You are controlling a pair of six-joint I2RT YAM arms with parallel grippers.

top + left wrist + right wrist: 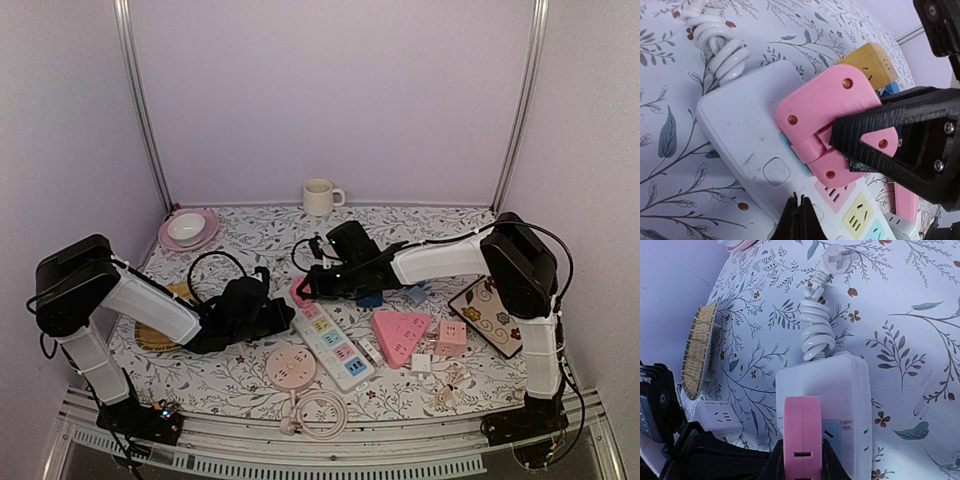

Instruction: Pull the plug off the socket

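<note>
A white power strip [332, 343] with coloured sockets lies at the middle of the table. A pink plug [300, 294] sits in its far end socket. My right gripper [307, 288] is shut on the pink plug. In the right wrist view the plug [802, 435] stands between my two black fingers [777, 465] over the strip [845, 390]. My left gripper [281, 318] is shut and empty. In the left wrist view its tips [800, 210] rest on the strip [745, 135] just near of the plug [825, 110].
A coiled white cord [817, 330] leaves the strip's far end. Around it lie a round socket [290, 367], a pink triangular socket [400, 333], a pink cube [450, 337], blue adapters [371, 298], a patterned tray [490, 312], a cup [320, 197] and a pink plate [188, 231].
</note>
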